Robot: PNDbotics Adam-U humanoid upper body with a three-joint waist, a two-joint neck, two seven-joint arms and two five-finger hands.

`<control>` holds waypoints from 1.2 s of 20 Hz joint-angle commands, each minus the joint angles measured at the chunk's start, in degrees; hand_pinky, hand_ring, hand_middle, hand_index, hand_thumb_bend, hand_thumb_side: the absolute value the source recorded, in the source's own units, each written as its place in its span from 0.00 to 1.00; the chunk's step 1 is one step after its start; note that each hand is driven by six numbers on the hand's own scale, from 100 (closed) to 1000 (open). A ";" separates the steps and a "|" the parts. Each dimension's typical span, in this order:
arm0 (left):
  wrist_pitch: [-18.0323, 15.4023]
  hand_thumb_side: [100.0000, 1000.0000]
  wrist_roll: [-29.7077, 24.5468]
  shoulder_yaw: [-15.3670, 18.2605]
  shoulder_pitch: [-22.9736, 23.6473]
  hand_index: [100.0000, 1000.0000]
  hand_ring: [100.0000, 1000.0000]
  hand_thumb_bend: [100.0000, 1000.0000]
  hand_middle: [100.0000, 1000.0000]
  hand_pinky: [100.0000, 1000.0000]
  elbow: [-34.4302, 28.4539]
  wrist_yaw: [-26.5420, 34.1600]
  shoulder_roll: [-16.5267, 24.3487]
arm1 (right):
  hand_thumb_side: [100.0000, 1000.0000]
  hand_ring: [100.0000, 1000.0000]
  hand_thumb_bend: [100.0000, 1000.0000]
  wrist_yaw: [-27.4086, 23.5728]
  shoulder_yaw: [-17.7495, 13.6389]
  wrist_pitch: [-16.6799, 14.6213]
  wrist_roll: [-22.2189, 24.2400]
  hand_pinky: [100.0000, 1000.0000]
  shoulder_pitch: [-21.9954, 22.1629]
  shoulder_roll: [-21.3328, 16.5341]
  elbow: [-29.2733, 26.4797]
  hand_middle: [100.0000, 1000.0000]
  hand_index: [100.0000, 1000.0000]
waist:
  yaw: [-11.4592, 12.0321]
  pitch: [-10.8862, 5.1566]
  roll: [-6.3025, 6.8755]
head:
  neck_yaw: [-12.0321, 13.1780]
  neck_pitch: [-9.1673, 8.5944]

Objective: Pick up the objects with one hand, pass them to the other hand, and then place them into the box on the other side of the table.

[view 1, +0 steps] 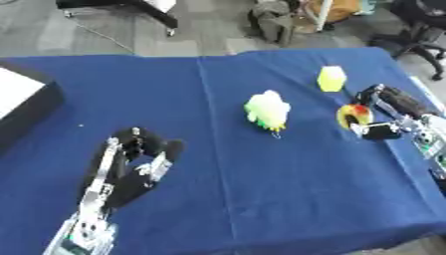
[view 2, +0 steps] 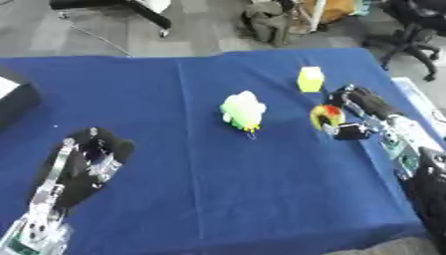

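Note:
A red and yellow ring-shaped toy (view 1: pixel 355 115) sits at the table's right side, between the thumb and fingers of my right hand (view 1: pixel 392 107), which curl round it. A green and white plush toy (view 1: pixel 268 110) lies near the table's middle. Behind the ring toy stands a yellow-green block (view 1: pixel 331 78), apart from the hand. My left hand (view 1: pixel 139 157) hovers at the lower left with its fingers up and relaxed, holding nothing. The black box (view 1: pixel 39 107) with a white inside stands at the left edge, partly cut off.
A blue cloth (view 1: pixel 261 189) covers the table. Its right edge runs close to my right arm, where pale equipment (view 1: pixel 431 139) shows. Office chairs and bags stand on the floor beyond the far edge.

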 commanded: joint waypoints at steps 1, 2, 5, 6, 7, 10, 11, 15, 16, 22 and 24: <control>-0.17 0.47 0.26 0.21 -0.67 0.45 0.36 0.56 0.36 0.52 -0.25 -0.28 0.08 | 0.11 0.48 0.00 -2.16 -0.31 -0.38 0.23 0.66 -1.26 -0.78 -7.52 0.21 0.28 | -0.16 -0.45 0.05 | 0.03 -0.13; -0.19 0.47 0.29 0.20 -0.61 0.45 0.36 0.56 0.36 0.52 -0.10 -0.31 0.07 | 0.12 0.48 0.00 -2.73 -0.31 -0.30 0.33 0.66 -1.39 -0.50 -9.33 0.21 0.28 | -0.21 -0.47 0.05 | 0.05 -0.13; -0.24 0.47 0.39 0.12 -0.34 0.45 0.36 0.57 0.37 0.52 0.60 -0.39 0.00 | 0.10 0.47 0.00 -5.18 0.06 -0.21 0.45 0.65 -1.99 0.64 -14.99 0.20 0.27 | -0.39 -0.54 0.06 | 0.07 -0.13; -0.28 0.47 0.38 0.05 -0.27 0.45 0.36 0.57 0.37 0.52 0.84 -0.45 -0.04 | 0.09 0.47 0.00 -6.32 0.41 -0.29 0.63 0.65 -2.29 1.19 -17.01 0.20 0.27 | -0.45 -0.56 0.06 | 0.07 -0.13; -0.33 0.47 0.34 -0.04 -0.22 0.45 0.36 0.57 0.37 0.52 1.07 -0.52 -0.10 | 0.15 0.46 0.00 -7.72 0.83 -0.31 1.04 0.65 -2.59 1.85 -18.87 0.19 0.26 | -0.51 -0.58 0.07 | 0.09 -0.13; -0.45 0.46 0.05 -0.37 -0.19 0.45 0.36 0.58 0.37 0.52 1.73 -0.81 -0.30 | 0.27 0.45 0.00 -14.11 2.31 -0.07 3.62 0.64 -3.62 4.94 -23.09 0.18 0.24 | -0.68 -0.61 0.10 | 0.13 -0.13; -0.49 0.46 -0.10 -0.49 -0.23 0.45 0.36 0.59 0.37 0.52 1.87 -0.91 -0.36 | 0.31 0.45 0.00 -16.16 2.81 0.01 4.74 0.64 -3.89 5.91 -24.32 0.18 0.24 | -0.72 -0.62 0.11 | 0.12 -0.13; -0.40 0.46 -1.26 -1.11 -0.70 0.48 0.37 0.64 0.39 0.53 2.23 -1.56 -0.78 | 0.35 0.44 0.00 -22.53 5.23 0.13 8.97 0.64 -4.55 9.90 -29.46 0.18 0.24 | -0.83 -0.77 0.10 | 0.15 -0.13; -0.35 0.46 -1.71 -1.29 -0.79 0.49 0.38 0.65 0.40 0.53 2.34 -1.84 -0.90 | 0.31 0.44 0.00 -23.86 5.96 0.22 10.09 0.63 -4.53 10.83 -30.88 0.18 0.24 | -0.90 -0.84 0.07 | 0.21 -0.13; -0.92 0.44 -4.99 -2.56 -1.49 0.55 0.41 0.79 0.45 0.55 2.40 -4.72 -1.53 | 0.38 0.44 0.00 -30.27 10.11 1.64 15.46 0.63 -4.22 14.57 -36.40 0.18 0.24 | -1.11 -1.13 -0.13 | 0.41 -0.13; -1.58 0.41 -6.75 -3.09 -2.00 0.60 0.44 0.92 0.48 0.57 1.97 -6.26 -1.71 | 0.29 0.44 0.00 -31.37 11.48 1.81 17.02 0.63 -4.15 15.18 -37.13 0.18 0.24 | -1.03 -1.12 -0.19 | 0.37 -0.13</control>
